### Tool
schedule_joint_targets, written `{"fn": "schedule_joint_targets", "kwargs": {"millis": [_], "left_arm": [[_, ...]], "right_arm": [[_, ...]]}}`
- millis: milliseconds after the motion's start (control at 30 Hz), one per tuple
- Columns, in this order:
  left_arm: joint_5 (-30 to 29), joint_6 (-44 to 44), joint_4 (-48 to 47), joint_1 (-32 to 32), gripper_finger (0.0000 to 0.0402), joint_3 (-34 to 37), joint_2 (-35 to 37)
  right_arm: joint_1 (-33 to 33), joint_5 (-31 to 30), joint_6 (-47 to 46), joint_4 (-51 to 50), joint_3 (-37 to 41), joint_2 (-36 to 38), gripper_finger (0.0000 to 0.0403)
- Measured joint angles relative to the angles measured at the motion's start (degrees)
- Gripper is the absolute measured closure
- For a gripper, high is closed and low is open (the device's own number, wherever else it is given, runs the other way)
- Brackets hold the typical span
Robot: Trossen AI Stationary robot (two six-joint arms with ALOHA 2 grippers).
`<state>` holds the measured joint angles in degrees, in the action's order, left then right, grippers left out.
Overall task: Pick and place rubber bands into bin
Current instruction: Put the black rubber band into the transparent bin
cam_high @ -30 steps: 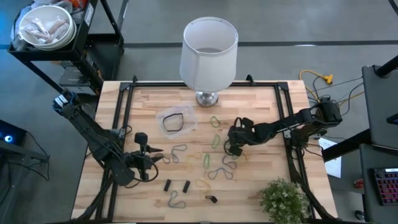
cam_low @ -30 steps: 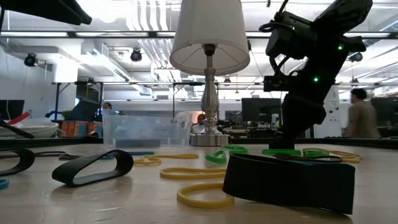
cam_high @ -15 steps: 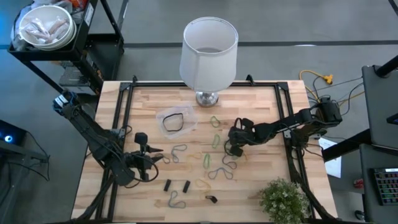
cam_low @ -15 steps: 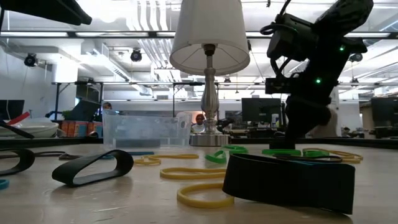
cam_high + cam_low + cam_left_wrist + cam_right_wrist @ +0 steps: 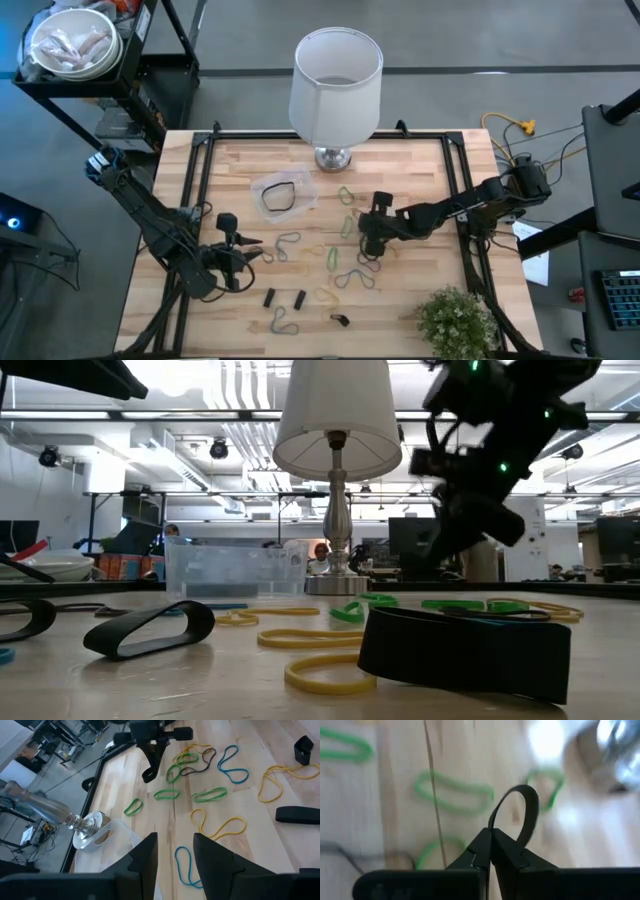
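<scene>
No text, label, brand, number or sign can be read in any of the views. Nothing lying on the wooden surface (image 5: 420,160) bears lettering. The screens in the room behind the lamp (image 5: 337,430) are too small to make out.

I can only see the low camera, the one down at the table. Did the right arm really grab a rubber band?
Observer: Yes. In the right wrist view the right fingers are shut on a dark rubber band, and its loop sticks out past them.
Operator: Where is the bin from above?
Observer: The clear bin sits by the lamp base, with one black band inside it.
Operator: What about the other arm?
Observer: The left fingers wait open near the table's front left, holding nothing.
</scene>
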<state>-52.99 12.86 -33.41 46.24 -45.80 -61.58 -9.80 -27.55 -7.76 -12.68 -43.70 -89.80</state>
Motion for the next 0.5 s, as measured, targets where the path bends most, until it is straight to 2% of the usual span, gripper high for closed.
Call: {"fn": "schedule_joint_targets", "kwargs": {"millis": [100, 333, 500], "left_arm": [[0.0, 0.0, 0.0, 0.0, 0.0292, 0.0, 0.0], [-1.3, -0.1, 0.0, 0.0, 0.0292, 0.0, 0.0], [-1.3, -0.2, 0.0, 0.0, 0.0292, -0.1, 0.0]], "right_arm": [[-1.4, -2.8, 5.5, 4.3, -1.1, 0.0, 0.0395], [-1.5, -4.0, 15.7, 12.1, -6.6, -0.5, 0.0395], [0.3, -3.6, 24.1, 13.0, -14.7, -5.7, 0.0395]]}}
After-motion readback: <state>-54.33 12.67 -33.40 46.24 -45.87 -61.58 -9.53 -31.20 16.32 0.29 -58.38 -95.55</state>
